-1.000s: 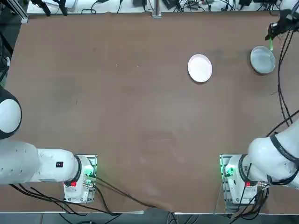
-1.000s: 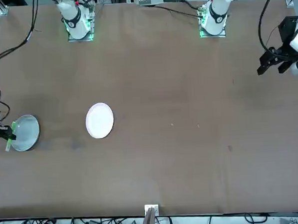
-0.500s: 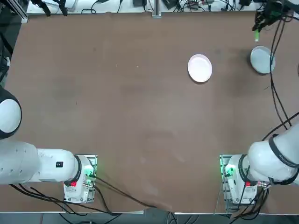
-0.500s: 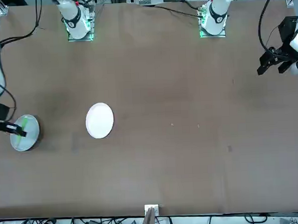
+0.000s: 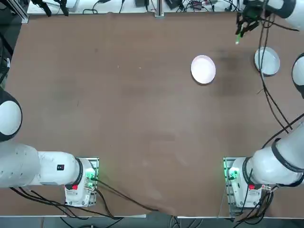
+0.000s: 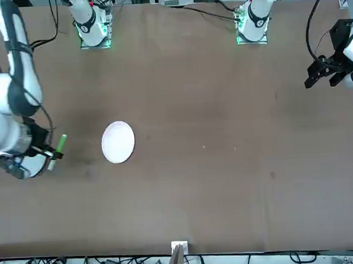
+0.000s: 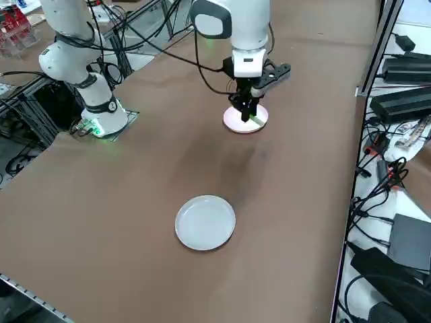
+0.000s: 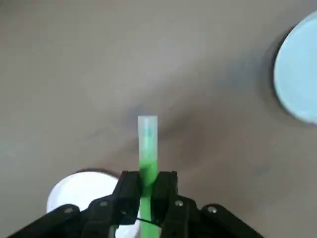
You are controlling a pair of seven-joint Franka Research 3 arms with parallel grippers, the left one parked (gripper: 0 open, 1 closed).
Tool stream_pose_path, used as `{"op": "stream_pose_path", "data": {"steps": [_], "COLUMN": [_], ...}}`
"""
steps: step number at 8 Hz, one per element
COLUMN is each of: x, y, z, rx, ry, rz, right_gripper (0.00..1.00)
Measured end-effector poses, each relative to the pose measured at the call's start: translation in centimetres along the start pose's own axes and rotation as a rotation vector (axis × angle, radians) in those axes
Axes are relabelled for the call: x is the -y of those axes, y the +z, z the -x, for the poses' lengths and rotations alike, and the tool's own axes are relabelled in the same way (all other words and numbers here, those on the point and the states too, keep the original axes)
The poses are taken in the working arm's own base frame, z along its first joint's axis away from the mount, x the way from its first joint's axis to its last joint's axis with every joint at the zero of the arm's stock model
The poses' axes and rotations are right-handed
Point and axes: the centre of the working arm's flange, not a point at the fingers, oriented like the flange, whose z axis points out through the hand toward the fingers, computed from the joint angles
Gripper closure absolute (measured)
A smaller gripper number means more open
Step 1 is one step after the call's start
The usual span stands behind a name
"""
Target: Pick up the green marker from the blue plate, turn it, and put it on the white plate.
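Observation:
My right gripper is shut on the green marker and holds it in the air between the two plates. In the right wrist view the marker sticks out beyond the fingertips, over bare table. The blue plate lies empty at the far right of the table, a little way from the gripper. The white plate lies empty on the other side of the gripper. From the right side view the gripper hangs above the table in front of the white plate, with the blue plate nearer the camera.
The far table edge, lined with cables and gear, runs close behind the gripper. My right arm's own cables hang over the right part of the table. The parked left arm stays at the left edge.
The gripper has carried the marker off the blue plate, up and leftward in the top view toward the white plate. The blue plate is now empty.

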Motion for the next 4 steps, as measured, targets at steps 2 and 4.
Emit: {"op": "stream_pose_path", "data": {"steps": [2,4], "x": [3.3,6.5], "y": [2.6,5.9], "z": [2.2,4.8], "rx": [-0.026,-0.017], "ry": [0.113,0.246], "rz": [-0.017,-0.012], "right_gripper": [0.84,0.84]}}
